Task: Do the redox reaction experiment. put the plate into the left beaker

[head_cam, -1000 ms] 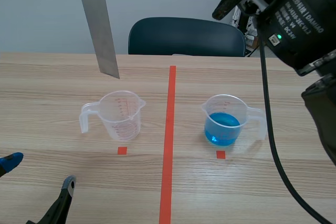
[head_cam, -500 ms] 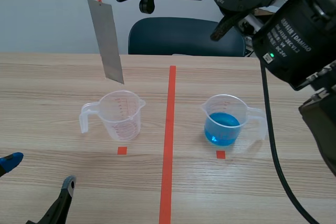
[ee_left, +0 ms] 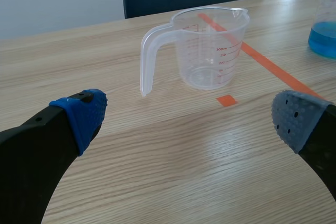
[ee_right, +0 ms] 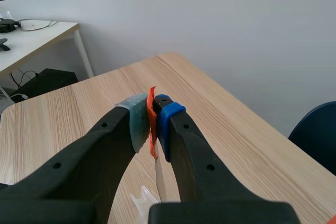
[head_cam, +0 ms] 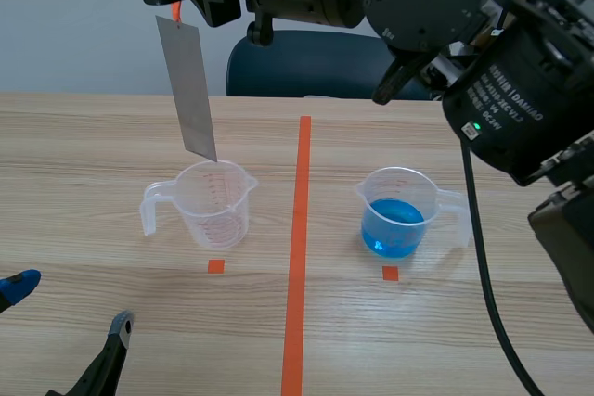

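Right gripper [ee_right: 152, 123] pinches metal plate [head_cam: 190, 90] by its orange tab [ee_right: 151, 109], plate hangs over left beaker [head_cam: 213, 203], left gripper [ee_left: 188, 120] spread wide.

We read the plate [head_cam: 188, 90] as matt grey metal. The left beaker [head_cam: 218, 206] and right beaker [head_cam: 399, 215] are clear smooth plastic. The table [head_cam: 93, 155] is a light wood-grain. The pads [ee_left: 84, 113] are dotted and rubbery.
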`<state>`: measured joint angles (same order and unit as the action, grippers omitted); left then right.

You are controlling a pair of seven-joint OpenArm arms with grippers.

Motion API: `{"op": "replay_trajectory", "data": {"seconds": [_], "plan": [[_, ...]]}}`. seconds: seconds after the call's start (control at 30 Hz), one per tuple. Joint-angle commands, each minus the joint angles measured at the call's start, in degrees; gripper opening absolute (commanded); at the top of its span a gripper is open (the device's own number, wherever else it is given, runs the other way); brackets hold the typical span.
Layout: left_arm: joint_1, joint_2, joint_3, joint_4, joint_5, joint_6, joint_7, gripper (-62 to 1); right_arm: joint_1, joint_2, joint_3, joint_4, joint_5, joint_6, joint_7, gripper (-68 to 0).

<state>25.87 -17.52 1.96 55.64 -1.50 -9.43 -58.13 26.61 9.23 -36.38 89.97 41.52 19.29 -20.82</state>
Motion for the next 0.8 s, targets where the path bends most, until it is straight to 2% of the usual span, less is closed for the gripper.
{"op": "replay_trajectory", "data": {"seconds": [0.0,0.2,0.77], "plan": [[-0.2,-0.6,-0.1,1.0,-0.3,-0.1,-0.7,1.4,0.7,0.1,-0.1,-1.0,0.4,0.3,1.6,-67.1],[-0.2,-0.6,-0.1,1.0,-0.3,-0.1,-0.7,1.4,0.7,0.1,-0.1,-3.7,0.4,1.8,3.0,-67.1],[-0.2,-0.6,-0.1,1.0,-0.3,-0.1,-0.7,1.4,0.7,-0.2,-3.9,-11.1,-1.1,1.8,8.9,-67.1]]}}
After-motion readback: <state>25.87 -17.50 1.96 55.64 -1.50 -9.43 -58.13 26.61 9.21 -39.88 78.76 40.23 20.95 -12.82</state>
